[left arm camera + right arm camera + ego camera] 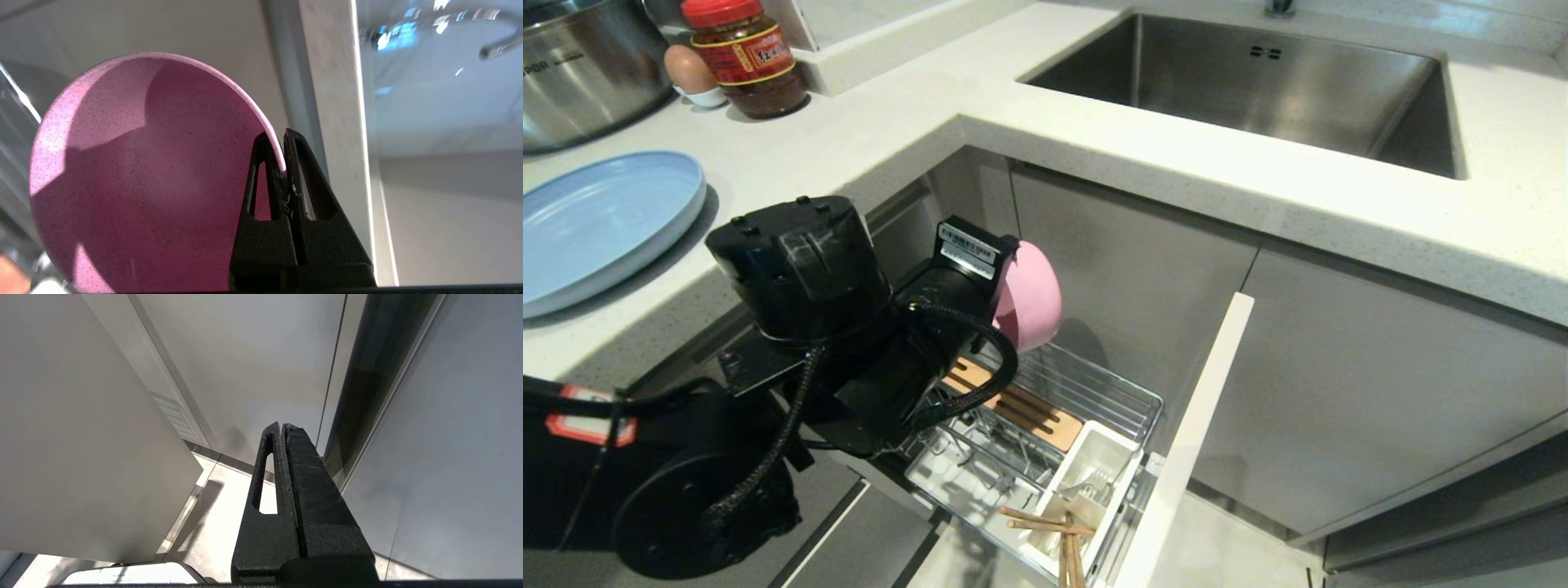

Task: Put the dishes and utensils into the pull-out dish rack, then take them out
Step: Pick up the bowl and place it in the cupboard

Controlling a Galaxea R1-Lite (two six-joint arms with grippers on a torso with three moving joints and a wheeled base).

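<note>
Here, each label keys to one part of the scene.
Left gripper [284, 136]: jaws were clenched on the rim of the pink bowl, one finger inside the rim and one outside; in the head view the black arm reached in from the lower left of the frame.
Pink bowl [1029, 298]: was held on edge at centre frame, clear above the far end of the rack, its hollow turned toward the wrist.
Pull-out dish rack [1094, 392]: stood drawn out below the surface, lower centre, with a slotted wooden strip [1017, 404] across the chrome wires and a narrow white front panel [1188, 445] to its right.
Utensil cup [1094, 478]: white, sat at the near right of the rack.
Chopsticks [1054, 527]: lay in that cup, at the bottom edge; a fork [1086, 490] was in the same cup.
Blue plate [600, 224]: lay flat on the surface at the left edge.
Surface [1094, 155]: pale stone, carried a steel sink [1250, 90] at upper right, a red-lidded jar [747, 57], an egg [686, 72] and a steel pot [584, 69] at upper left.
Right gripper [282, 426]: jaws were clenched on nothing, beside grey cabinet panels.
</note>
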